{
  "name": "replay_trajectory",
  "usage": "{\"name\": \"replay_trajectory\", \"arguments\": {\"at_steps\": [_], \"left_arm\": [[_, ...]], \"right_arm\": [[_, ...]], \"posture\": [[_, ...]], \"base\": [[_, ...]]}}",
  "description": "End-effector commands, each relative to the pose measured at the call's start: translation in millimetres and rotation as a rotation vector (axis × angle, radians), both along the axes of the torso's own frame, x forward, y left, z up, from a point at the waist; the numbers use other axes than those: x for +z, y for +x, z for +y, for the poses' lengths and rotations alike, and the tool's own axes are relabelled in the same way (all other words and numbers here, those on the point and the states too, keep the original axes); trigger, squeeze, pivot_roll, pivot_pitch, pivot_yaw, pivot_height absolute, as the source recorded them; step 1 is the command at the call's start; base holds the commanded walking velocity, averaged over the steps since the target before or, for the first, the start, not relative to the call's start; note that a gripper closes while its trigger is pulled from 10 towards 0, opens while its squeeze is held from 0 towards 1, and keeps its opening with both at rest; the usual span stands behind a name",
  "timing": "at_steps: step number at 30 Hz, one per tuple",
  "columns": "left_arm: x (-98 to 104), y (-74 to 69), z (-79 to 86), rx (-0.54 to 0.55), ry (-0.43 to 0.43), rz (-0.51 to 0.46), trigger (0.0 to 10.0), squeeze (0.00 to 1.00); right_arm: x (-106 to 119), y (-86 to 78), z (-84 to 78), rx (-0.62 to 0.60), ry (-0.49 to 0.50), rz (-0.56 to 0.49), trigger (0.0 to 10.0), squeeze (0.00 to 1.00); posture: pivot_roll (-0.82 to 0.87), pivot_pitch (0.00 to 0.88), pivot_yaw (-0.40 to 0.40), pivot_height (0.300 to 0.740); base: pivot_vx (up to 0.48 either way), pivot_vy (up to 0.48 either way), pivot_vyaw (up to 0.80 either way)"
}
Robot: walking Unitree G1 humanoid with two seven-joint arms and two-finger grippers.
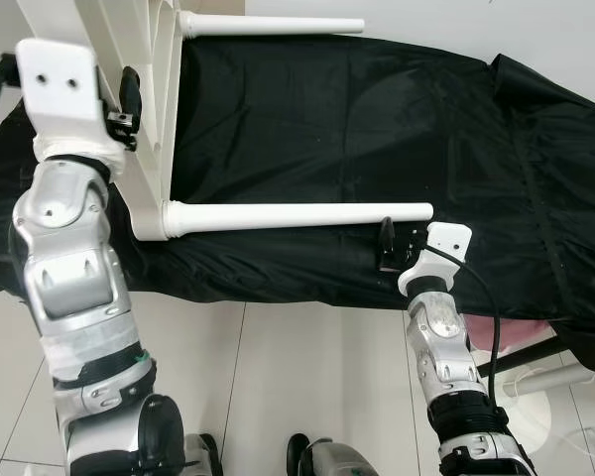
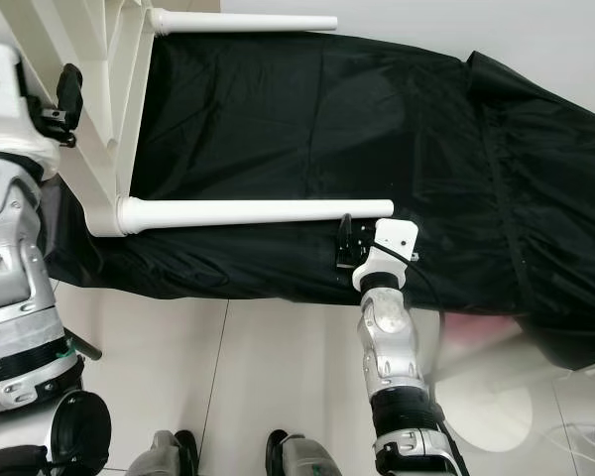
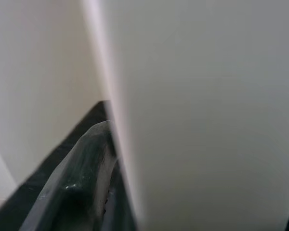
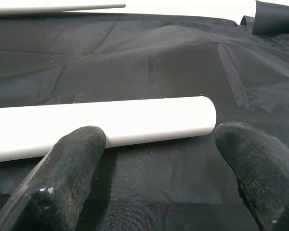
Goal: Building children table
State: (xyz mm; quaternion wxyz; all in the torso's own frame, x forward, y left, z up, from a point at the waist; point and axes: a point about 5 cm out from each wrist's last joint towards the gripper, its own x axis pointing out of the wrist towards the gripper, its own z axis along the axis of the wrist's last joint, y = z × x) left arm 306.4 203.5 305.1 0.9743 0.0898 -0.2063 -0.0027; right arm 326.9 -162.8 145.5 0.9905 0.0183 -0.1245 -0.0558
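The white children's table point(image 1: 144, 119) lay tipped on its side at the left end of a surface covered by a black cloth point(image 1: 357, 129), its frame standing on edge and its two visible round legs running level, pointing toward the robot's right. The near leg point(image 1: 297, 215) ran along the cloth's front edge, its long axis crosswise to the robot, with its blunt free end stopping just above and beside the right gripper point(image 1: 387, 243). In the right wrist view that gripper's two black fingers point(image 4: 67, 168) stood spread wide apart, with the leg's end section point(image 4: 135, 120) lying across the gap just beyond their tips, near but apparently not touching; the gripper held nothing. The far leg point(image 1: 273, 25) lay parallel at the cloth's back edge. The left gripper point(image 1: 127, 104) was raised against the table's frame by the left edge, one black finger showing on the frame's inner side. The left wrist view was blurred, a white panel point(image 3: 197, 110) close against a dark finger point(image 3: 82, 178), so it probably clamped the frame, though its grip could not be told for certain. No writing or labels could be read anywhere.
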Motion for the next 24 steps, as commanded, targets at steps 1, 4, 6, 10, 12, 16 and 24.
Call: {"name": "replay_trajectory", "arguments": {"at_steps": [1, 4, 6, 10, 12, 16, 24], "left_arm": [[-7, -2.5, -2.4, -0.071, 0.041, 0.020, 10.0, 1.00], [-8, -6.0, -12.1, -0.172, 0.092, 0.006, 10.0, 0.00], [-9, -5.5, -13.1, -0.185, 0.091, 0.018, 10.0, 0.00], [-8, -6.1, -14.5, -0.226, 0.091, 0.006, 10.0, 0.00], [-7, -8.6, -15.4, -0.267, 0.105, -0.008, 10.0, 0.00], [-9, -21.9, -10.3, -0.405, 0.156, 0.001, 10.0, 0.00], [-14, -41.6, -4.3, -0.590, 0.147, 0.044, 10.0, 0.00]], "right_arm": [[-9, -2.3, -3.8, -0.011, -0.002, 0.031, 10.0, 0.00], [-8, -1.7, -3.5, -0.008, -0.008, 0.029, 10.0, 0.00], [-8, -1.4, -3.5, -0.007, -0.009, 0.029, 10.0, 0.00], [-8, -0.3, -3.2, -0.004, -0.012, 0.028, 10.0, 0.00], [-8, 0.1, -3.0, -0.002, -0.012, 0.027, 10.0, 0.00], [-7, 1.1, -2.7, 0.006, -0.019, 0.021, 10.0, 0.00], [-4, 4.0, -4.4, 0.016, -0.033, 0.014, 10.0, 0.00]], "posture": [[0.09, 0.182, -0.093, 0.740], [0.09, 0.183, -0.094, 0.740], [0.09, 0.184, -0.095, 0.740], [0.09, 0.185, -0.095, 0.740], [0.09, 0.184, -0.095, 0.740], [0.09, 0.182, -0.095, 0.740], [0.10, 0.180, -0.100, 0.740]], "base": [[0.000, 0.000, 0.00], [0.000, 0.000, 0.00], [0.000, 0.000, 0.00], [0.000, 0.000, 0.00], [0.000, 0.000, 0.00], [0.000, 0.000, 0.00], [0.000, 0.000, 0.00]]}}
